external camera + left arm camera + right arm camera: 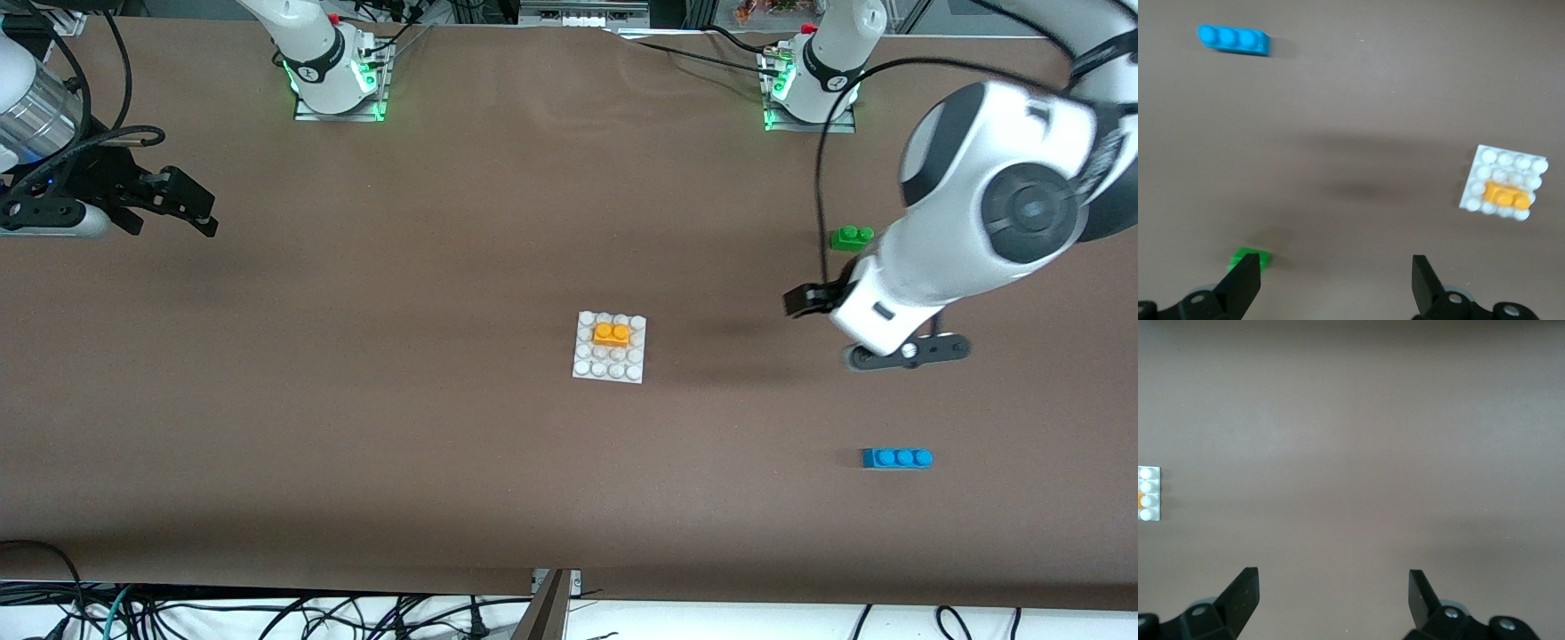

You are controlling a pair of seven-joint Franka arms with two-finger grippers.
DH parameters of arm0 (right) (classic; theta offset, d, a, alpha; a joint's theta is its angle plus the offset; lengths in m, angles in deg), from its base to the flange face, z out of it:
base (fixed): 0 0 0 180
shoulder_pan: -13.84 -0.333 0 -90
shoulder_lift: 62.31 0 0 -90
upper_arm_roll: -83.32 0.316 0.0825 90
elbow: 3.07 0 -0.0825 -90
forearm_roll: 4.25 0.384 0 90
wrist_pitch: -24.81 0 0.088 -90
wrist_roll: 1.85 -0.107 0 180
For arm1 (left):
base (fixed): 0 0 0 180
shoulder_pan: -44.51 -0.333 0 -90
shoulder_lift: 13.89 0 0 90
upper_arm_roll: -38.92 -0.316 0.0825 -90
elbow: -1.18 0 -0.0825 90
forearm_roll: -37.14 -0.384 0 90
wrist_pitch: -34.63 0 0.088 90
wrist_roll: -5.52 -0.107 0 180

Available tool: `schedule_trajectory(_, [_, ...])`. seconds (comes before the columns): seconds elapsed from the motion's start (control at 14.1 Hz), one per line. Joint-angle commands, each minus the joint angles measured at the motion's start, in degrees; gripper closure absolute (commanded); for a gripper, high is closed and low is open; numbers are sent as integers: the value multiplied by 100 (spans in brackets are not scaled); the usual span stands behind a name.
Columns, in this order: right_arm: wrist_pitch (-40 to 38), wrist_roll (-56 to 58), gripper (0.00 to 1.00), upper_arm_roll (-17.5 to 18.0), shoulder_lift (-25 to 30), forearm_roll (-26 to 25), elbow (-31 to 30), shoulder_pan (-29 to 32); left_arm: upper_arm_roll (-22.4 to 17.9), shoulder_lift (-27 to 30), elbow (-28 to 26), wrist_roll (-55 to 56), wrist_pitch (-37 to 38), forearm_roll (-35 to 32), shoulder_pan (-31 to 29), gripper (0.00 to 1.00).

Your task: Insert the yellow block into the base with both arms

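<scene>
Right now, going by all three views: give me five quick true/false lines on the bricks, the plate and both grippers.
1. The yellow block sits on the base. True.
2. The left gripper is shut on the green brick. False: its fingers are open and empty, above the table; the green brick lies on the table.
3. The blue brick lies nearer the front camera than the green brick. True.
4. The right gripper hovers over the base. False: it is open, off at the right arm's end of the table.
5. The blue brick is on the base. False: it lies on the table toward the left arm's end.
</scene>
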Motion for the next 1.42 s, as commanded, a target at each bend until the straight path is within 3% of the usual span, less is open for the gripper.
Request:
schedule_trajectory(0.0, [14,27,1,14,46,63,-3,15,19,591,-150,-914,303,87,-389,0])
schedule_trajectory(0.21, [14,27,1,14,46,54,-3,15,-103,1196,-533,-2082,603,201,-768,0])
schedule_trajectory(0.28, [5,27,1,14,46,54,-3,15,-417,1521,-1024,-2294,386,271,-681,0])
schedule_trajectory(0.43, [5,27,1,14,55,54,6,15,-622,2120,-2061,-2376,-403,324,-583,0])
schedule_trajectory(0.5, [5,27,1,14,55,54,6,15,-797,2200,-2248,-2358,-616,350,-514,0])
schedule_trajectory(0.64, [14,27,1,14,55,54,6,15,-1323,2192,-2250,-2393,-610,508,-93,0])
schedule_trajectory(1.35, [14,27,1,14,46,54,6,15,-1159,2184,-2118,-2367,-346,412,-478,0])
